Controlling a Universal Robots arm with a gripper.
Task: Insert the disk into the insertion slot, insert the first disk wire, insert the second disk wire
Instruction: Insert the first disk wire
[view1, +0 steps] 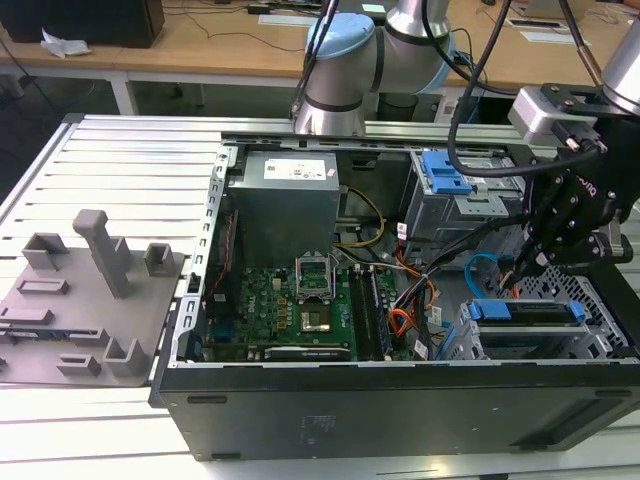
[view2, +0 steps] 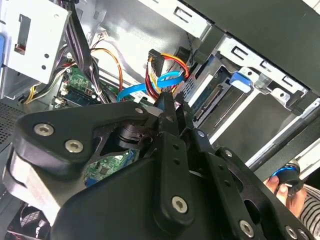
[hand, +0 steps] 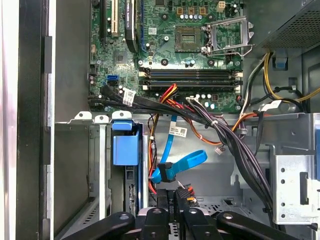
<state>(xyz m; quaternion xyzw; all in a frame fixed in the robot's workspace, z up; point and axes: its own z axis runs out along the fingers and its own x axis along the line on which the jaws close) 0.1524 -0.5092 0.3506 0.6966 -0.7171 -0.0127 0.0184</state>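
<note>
The disk (view1: 527, 311), silver in a bright blue carrier, sits inside the insertion slot (view1: 590, 298), the perforated silver cage at the case's front on the exterior view's right. Its blue carrier tab (hand: 125, 148) also appears in the first wrist view. The second disk wire (view1: 478, 268) loops light blue just beside the cage. My gripper (view1: 520, 268) hangs over the disk's rear end with its fingers close together. In both wrist views the gripper (hand: 176, 196) (view2: 168, 102) has its tips at the wire's (hand: 186, 160) (view2: 135, 91) dark plug end; a pinch cannot be made out. A dark plug on red, orange and yellow wires (view2: 156, 56) hangs close by.
A taller grey cage with a blue bracket (view1: 447, 172) stands behind the gripper. A thick black cable bundle (hand: 200, 120) and an orange flat cable (view1: 400, 322) cross between motherboard (view1: 290, 300) and cages. A grey fixture plate (view1: 90, 300) lies outside the case. A hand (view2: 287, 187) shows beyond the case wall.
</note>
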